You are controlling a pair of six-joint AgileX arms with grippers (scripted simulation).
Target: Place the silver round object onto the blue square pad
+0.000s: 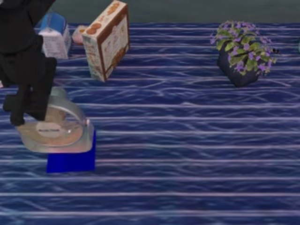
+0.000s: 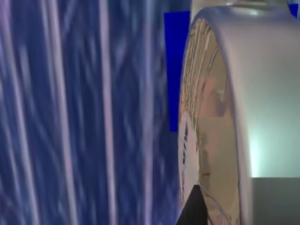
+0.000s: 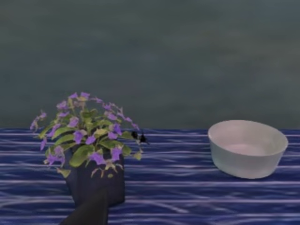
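Left hand (image 1: 21,110) holds silver round object (image 1: 58,129) over blue square pad (image 1: 70,161).

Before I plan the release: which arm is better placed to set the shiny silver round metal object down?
Left. The left gripper is at the silver round object over the bright blue square pad; the right arm is out of the top view.

shiny silver-grey round object (image 1: 58,129) over a bright solid-blue pad (image 1: 70,161); dark blue table cloth (image 1: 187,154) with wavy white stripes; purple flowers (image 1: 241,47), green leaves, dark pot; white bowl (image 3: 247,148).
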